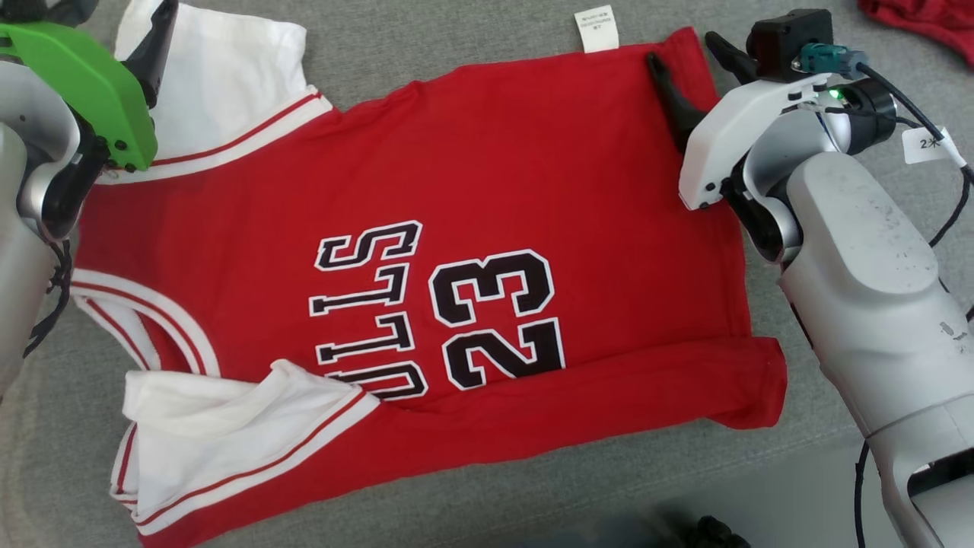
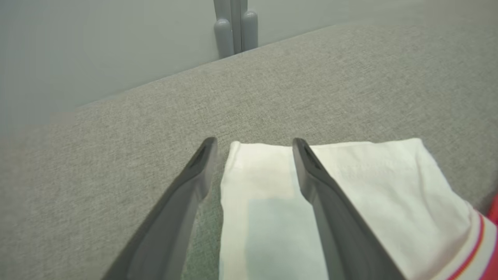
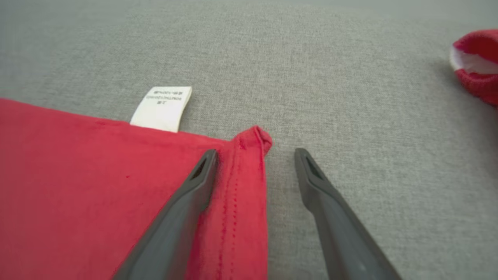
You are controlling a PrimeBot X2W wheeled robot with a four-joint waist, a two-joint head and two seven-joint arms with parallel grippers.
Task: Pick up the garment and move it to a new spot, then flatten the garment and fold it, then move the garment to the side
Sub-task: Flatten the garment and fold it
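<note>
The garment [image 1: 472,190] is a red jersey with white sleeves and black "23" lettering, spread on the grey fabric surface [image 1: 487,38]. Its near side is folded over, and the near white sleeve [image 1: 221,426] lies rumpled. My left gripper [image 1: 125,15], under a green cover, hangs open over the far white sleeve [image 2: 264,202]; one finger is over the cloth, the other over bare surface. My right gripper [image 1: 685,49] is open at the jersey's far hem corner [image 3: 253,140]. The left finger [image 3: 194,186] is over red cloth and the right finger [image 3: 319,186] over grey surface. Nothing is gripped.
A white care label [image 1: 596,28] sticks out of the far edge. Another red and white garment [image 1: 921,23] lies at the far right. A pale wall with a grey post [image 2: 235,27] stands behind the surface. The surface's front edge runs along the lower right.
</note>
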